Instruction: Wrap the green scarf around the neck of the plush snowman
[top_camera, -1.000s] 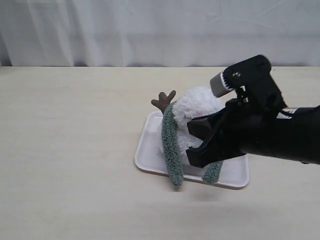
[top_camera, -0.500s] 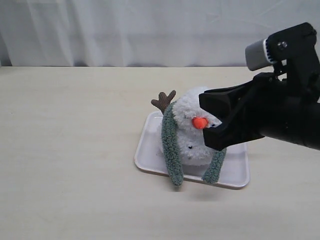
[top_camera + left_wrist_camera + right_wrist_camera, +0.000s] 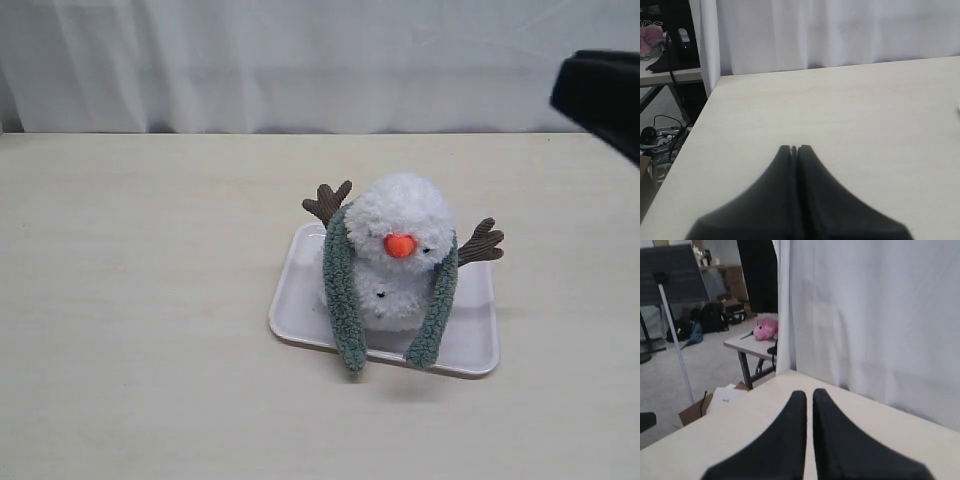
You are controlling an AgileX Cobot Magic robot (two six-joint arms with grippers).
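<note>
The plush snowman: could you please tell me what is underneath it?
The plush snowman stands on a white tray, which rests on the table. The green scarf hangs down both its sides to the tray's front edge. The tray's middle is hidden beneath the plush.

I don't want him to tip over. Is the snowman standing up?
Upright. The plush snowman sits on the white tray, head above body, green scarf ends hanging down.
</note>
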